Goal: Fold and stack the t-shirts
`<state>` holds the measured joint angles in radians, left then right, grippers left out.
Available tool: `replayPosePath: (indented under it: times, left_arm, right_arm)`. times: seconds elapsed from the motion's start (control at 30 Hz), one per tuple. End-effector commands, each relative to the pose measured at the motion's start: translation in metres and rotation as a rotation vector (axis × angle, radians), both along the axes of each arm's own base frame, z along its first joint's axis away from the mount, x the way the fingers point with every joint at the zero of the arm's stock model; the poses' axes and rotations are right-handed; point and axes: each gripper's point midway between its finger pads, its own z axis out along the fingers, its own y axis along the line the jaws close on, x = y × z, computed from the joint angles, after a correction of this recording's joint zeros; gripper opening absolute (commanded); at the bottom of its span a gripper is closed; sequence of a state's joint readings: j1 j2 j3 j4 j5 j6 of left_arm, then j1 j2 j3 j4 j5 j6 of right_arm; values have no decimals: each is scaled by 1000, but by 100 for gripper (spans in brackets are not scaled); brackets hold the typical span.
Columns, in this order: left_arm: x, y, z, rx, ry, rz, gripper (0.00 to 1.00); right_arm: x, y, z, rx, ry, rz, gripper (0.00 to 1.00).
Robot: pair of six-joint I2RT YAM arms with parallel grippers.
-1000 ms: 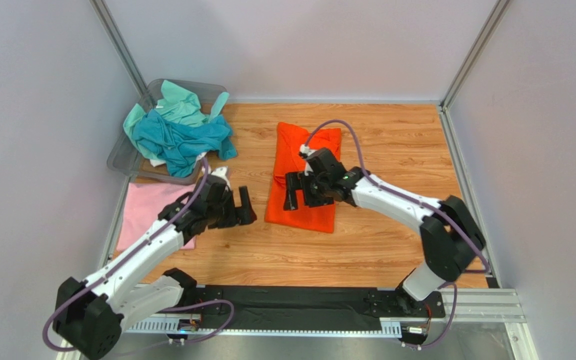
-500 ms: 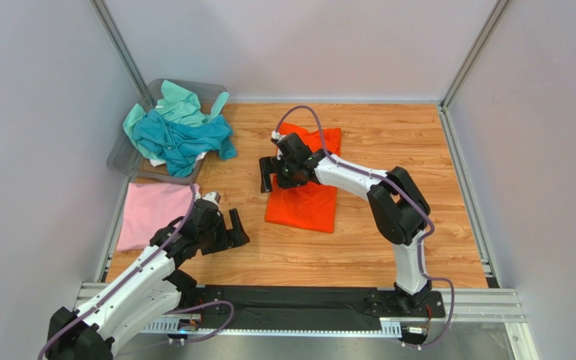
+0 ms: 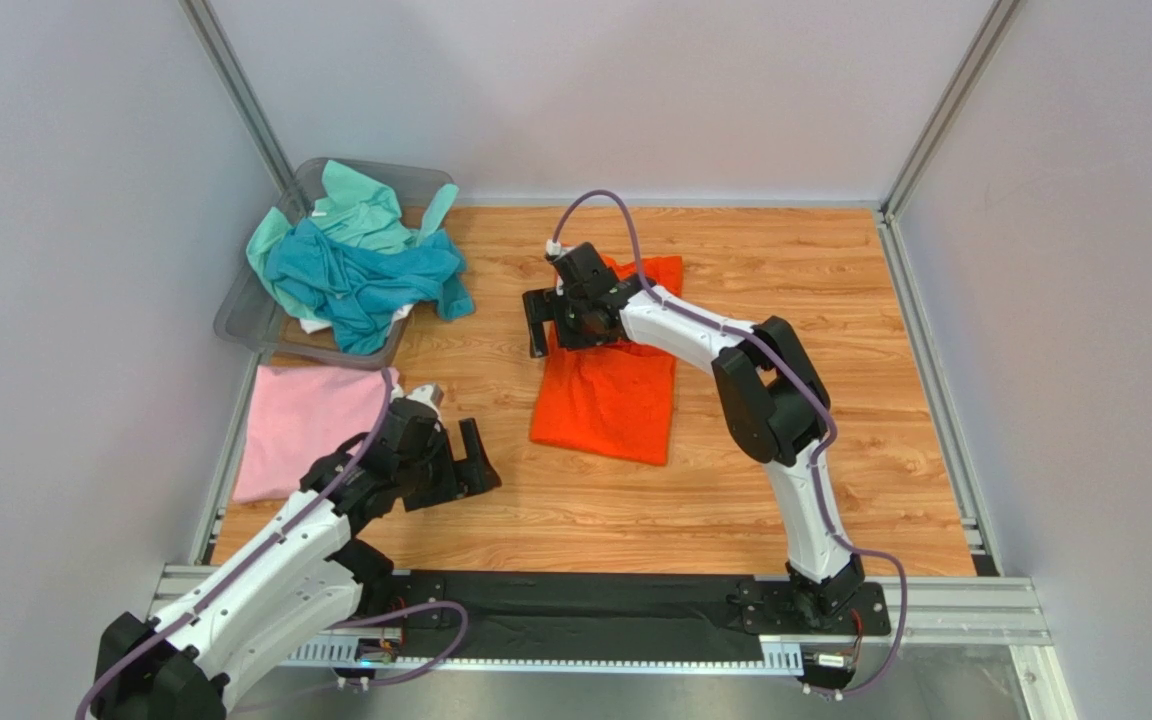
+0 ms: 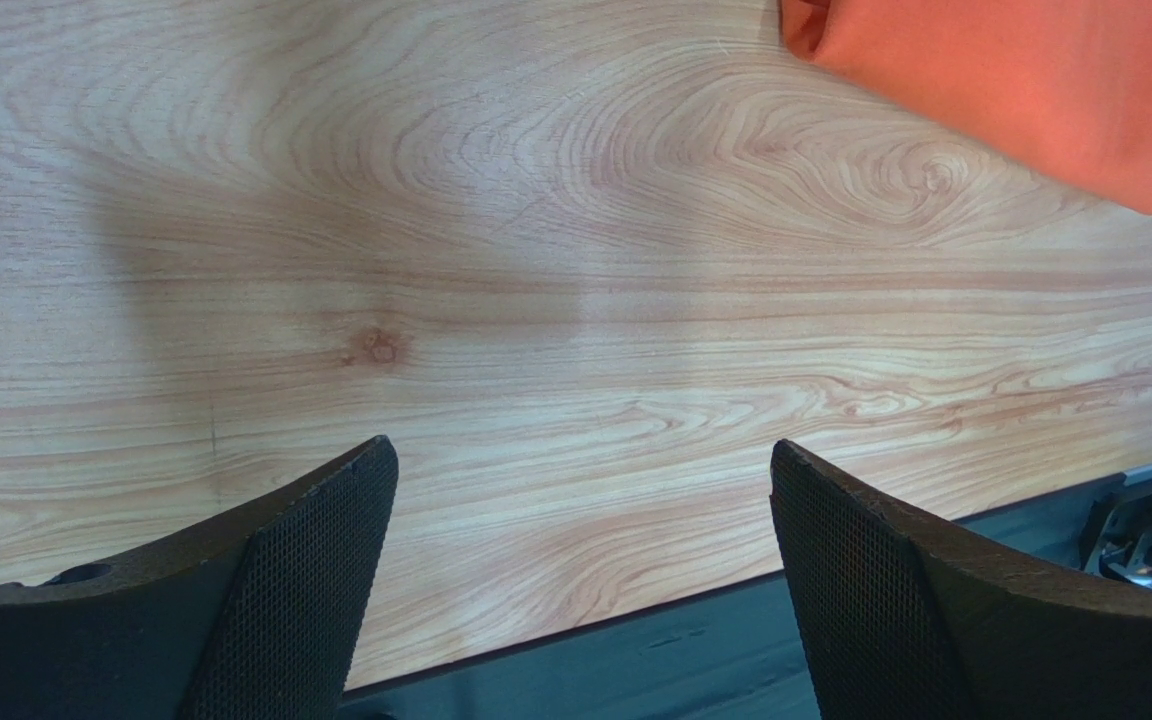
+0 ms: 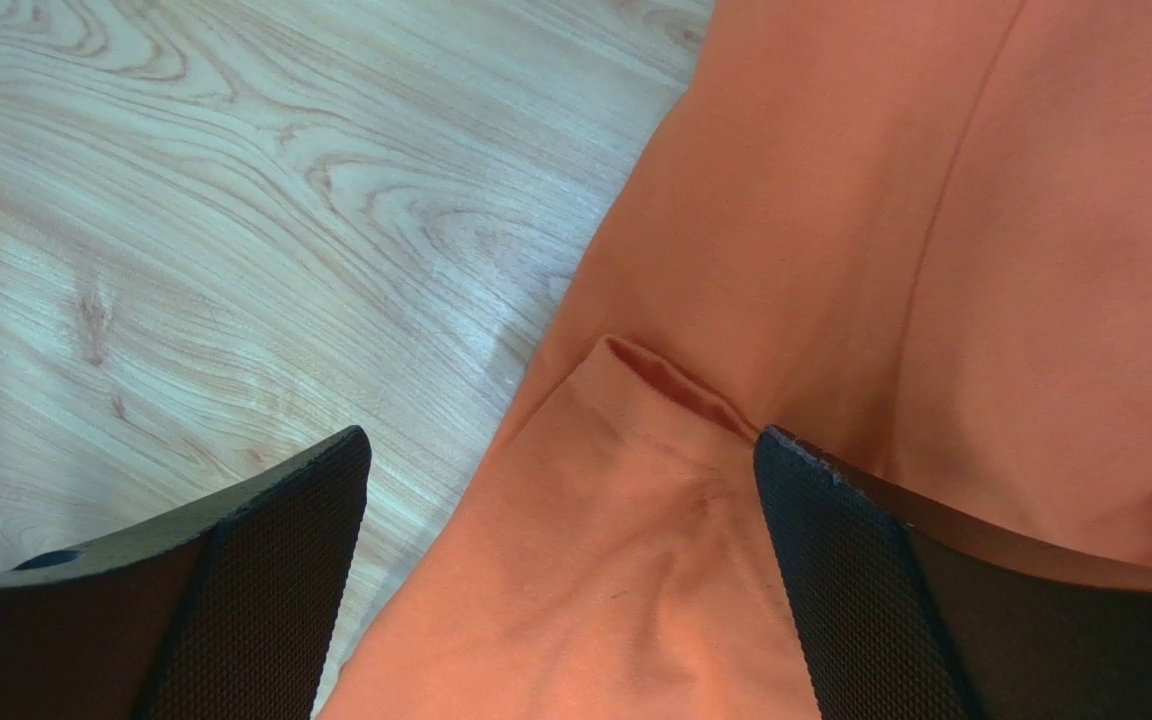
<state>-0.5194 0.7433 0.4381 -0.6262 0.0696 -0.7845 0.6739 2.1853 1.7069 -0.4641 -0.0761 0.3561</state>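
From above, we see the right hand [image 3: 552, 326] has travelled from the middle of the orange t-shirt [image 3: 605, 402] to its left edge, where it now hangs with fingers spread and nothing in them. The left hand [image 3: 458, 467] has drawn back toward the near edge, just beside the pink t-shirt [image 3: 301, 431], also released and empty. The teal t-shirt [image 3: 358, 281] and mint green t-shirt [image 3: 358, 200] lie heaped in the grey bin [image 3: 246, 326].

Through the left wrist camera, we see only bare table [image 4: 537, 285] between the parted fingers, with an orange corner far off.

Through the right wrist camera, the spread fingers straddle the orange shirt's edge, where a small fold shows. We judge the right hand is lining up to grasp that end for the next fold, while the left waits.
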Motion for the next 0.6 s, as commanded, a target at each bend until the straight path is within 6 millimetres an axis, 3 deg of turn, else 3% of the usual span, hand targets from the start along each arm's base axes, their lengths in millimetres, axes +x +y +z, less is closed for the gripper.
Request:
replayPosePath:
  times: [0.0, 0.1, 0.17, 0.2, 0.23, 0.27, 0.3, 0.33, 0.4, 0.47, 0.5, 0.53, 0.57]
  left_arm:
    - [5, -4, 11, -17, -15, 2, 100]
    - [11, -7, 17, -26, -37, -2, 100]
    - [15, -10, 21, -34, -52, -8, 100]
    - [19, -12, 23, -36, -58, -9, 100]
    - [22, -14, 27, -44, -67, -13, 100]
    - [27, -18, 31, -55, -82, -15, 100]
    - [30, -19, 29, -52, -76, -17, 100]
    - [33, -21, 30, -55, -79, -16, 100]
    - [45, -30, 36, -73, -97, -24, 100]
    - [57, -41, 38, -97, -111, -45, 98]
    - [61, -45, 38, -102, -113, -53, 96]
    - [67, -50, 41, -109, -124, -64, 95]
    - [73, -55, 34, -105, -106, -72, 92]
  right_arm:
    - [15, 0, 28, -8, -81, 17, 100]
    - [10, -1, 54, 14, -111, 39, 100]
    - [5, -4, 83, 45, -147, 40, 100]
    - [0, -9, 84, 42, -144, 36, 100]
    - [-5, -13, 108, 68, -179, 34, 100]
    - [-9, -16, 116, 81, -188, 19, 100]
    - [-18, -28, 105, 53, -169, -3, 100]
    - [-25, -36, 126, 77, -206, -17, 100]
    - [-34, -55, 129, 67, -225, -78, 100]
    - [-55, -81, 126, 51, -221, -140, 100]
    - [-63, -91, 138, 73, -243, -167, 100]
    - [-78, -105, 113, 35, -200, -186, 100]
    - [-85, -111, 111, 39, -201, -201, 100]
